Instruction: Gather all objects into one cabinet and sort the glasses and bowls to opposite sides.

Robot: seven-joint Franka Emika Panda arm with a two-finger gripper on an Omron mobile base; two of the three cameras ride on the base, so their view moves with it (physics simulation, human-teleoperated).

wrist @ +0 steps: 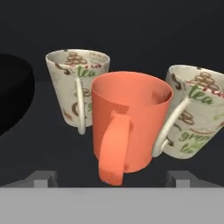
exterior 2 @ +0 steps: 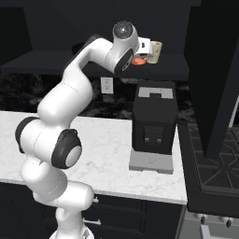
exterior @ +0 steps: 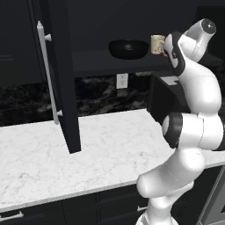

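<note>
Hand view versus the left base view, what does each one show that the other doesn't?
Hand view alone: the orange cup with its handle facing the camera, the second cream mug right of it, and the hand open.

Left base view alone: the cabinet door, the marble counter, the wall outlet.

Both: the black bowl and one cream mug.

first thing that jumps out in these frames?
The orange cup up close in the hand view, handle facing the camera, between the open gripper fingertips, flanked by two cream mugs behind it. In the left base view, the white arm reaches up to the dark cabinet shelf, where the black bowl sits left of the cups.
</note>
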